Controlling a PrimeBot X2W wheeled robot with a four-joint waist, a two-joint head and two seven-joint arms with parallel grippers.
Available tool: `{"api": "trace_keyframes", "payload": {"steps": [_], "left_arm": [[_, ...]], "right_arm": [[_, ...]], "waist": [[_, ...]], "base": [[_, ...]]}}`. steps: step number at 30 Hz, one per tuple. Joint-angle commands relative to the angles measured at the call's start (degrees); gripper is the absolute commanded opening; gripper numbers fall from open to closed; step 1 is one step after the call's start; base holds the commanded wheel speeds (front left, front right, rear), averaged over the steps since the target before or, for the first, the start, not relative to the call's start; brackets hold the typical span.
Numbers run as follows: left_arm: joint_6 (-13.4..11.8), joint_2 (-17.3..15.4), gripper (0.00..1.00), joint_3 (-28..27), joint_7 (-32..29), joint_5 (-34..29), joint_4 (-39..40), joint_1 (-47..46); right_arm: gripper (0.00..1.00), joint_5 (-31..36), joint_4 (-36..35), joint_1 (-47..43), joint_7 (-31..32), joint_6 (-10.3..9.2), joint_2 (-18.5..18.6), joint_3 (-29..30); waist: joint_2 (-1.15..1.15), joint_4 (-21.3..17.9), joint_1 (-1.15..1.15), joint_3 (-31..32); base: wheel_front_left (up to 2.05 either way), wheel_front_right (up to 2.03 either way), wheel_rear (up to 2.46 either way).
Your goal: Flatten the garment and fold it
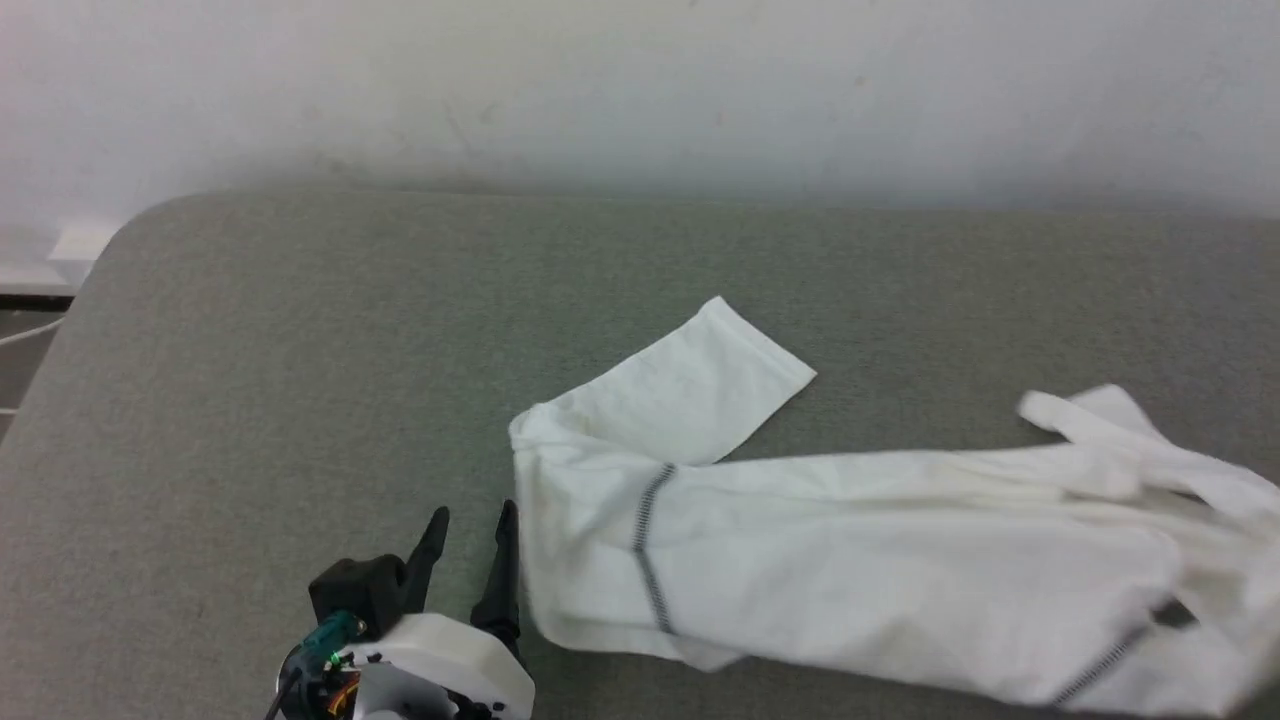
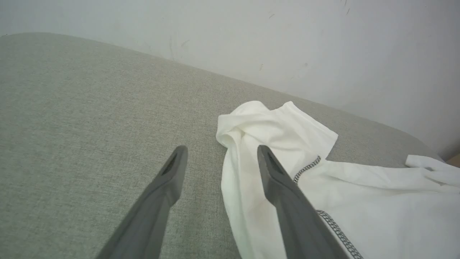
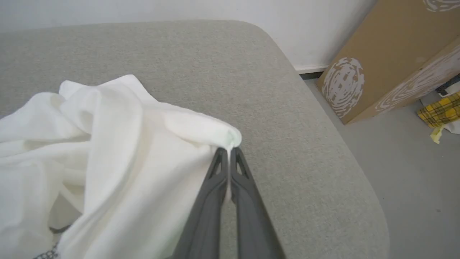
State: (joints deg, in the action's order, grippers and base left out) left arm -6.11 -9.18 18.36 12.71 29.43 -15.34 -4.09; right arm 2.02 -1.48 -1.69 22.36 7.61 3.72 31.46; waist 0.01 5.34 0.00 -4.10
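Observation:
The garment (image 1: 850,560) is a thin white shirt with dark zigzag seams, stretched sideways across the grey table (image 1: 300,380), one sleeve pointing up and away. My left gripper (image 1: 470,520) stands open at the garment's left edge. In the left wrist view its right finger lies over the cloth edge (image 2: 251,187) and its left finger over bare table, so the left gripper (image 2: 219,151) straddles that edge. In the right wrist view my right gripper (image 3: 228,150) is shut on a bunched fold of the garment (image 3: 118,144), lifted a little off the table.
A pale wall runs behind the table. Right of the table's rounded corner (image 3: 359,201) is grey floor with a brown cardboard box (image 3: 388,61) and a yellow plaid item (image 3: 440,109). Bare table lies left of the garment.

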Motion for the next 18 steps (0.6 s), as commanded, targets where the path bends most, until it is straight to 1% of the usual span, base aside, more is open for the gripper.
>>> {"api": "trace_keyframes", "payload": {"steps": [1,3,5,6,7,10,13,15,18], "left_arm": [[0.3,0.0,1.0,0.1,0.3,0.1,-0.2,-1.1],[0.4,0.1,1.0,0.2,0.4,0.1,-0.5,-1.5],[0.5,0.3,1.0,0.3,0.5,0.2,-1.0,-1.7],[0.6,0.4,1.0,0.3,0.5,0.3,-1.2,-1.8],[0.6,0.5,1.0,0.4,0.6,0.3,-1.4,-1.9],[0.8,0.8,1.0,0.8,0.7,0.3,-2.0,-2.2],[1.0,0.9,1.0,1.3,0.7,0.2,-2.5,-2.6],[1.3,1.1,1.0,1.7,0.6,0.2,-2.7,-2.9],[1.4,1.3,1.0,2.0,0.6,0.3,-3.1,-3.1]], "right_arm": [[0.0,1.3,-1.1,-1.3,1.3,-0.12,-0.2,1.7],[0.0,2.6,-2.3,-3.1,3.7,-0.12,-0.6,4.0],[0.0,2.0,-0.8,-4.4,5.7,-0.12,-0.8,4.1],[0.38,1.5,0.5,-4.9,6.4,-0.12,-0.8,3.5],[1.0,1.0,1.8,-5.1,6.7,-0.12,-0.8,2.7],[1.0,0.1,2.7,-3.9,4.0,-0.12,-0.8,-0.7],[1.0,-0.8,0.3,-1.5,1.6,-0.12,-0.8,-4.8],[1.0,0.3,-2.7,-0.5,2.3,-0.12,-0.7,-8.0],[1.0,0.8,-6.5,1.2,5.9,-0.12,1.7,-14.0]], "waist": [[-0.01,-1.3,0.0,-0.2],[-0.01,-1.8,0.0,-0.5],[-0.01,-2.2,0.0,-0.7],[-0.01,-2.3,0.0,-0.8],[-0.01,-2.4,0.0,-0.9],[-0.01,-2.3,0.0,-0.9],[-0.01,-1.7,0.0,-0.9],[-0.01,-1.0,0.0,-0.9],[-0.01,0.2,0.0,-1.0]], "base": [[0.0,0.0,0.0],[0.0,0.0,0.0],[0.0,0.0,0.0],[0.0,0.0,0.0],[0.0,0.0,0.0],[0.0,0.0,0.0],[0.0,0.0,0.0],[0.0,0.0,0.0],[0.0,0.0,0.0]]}}
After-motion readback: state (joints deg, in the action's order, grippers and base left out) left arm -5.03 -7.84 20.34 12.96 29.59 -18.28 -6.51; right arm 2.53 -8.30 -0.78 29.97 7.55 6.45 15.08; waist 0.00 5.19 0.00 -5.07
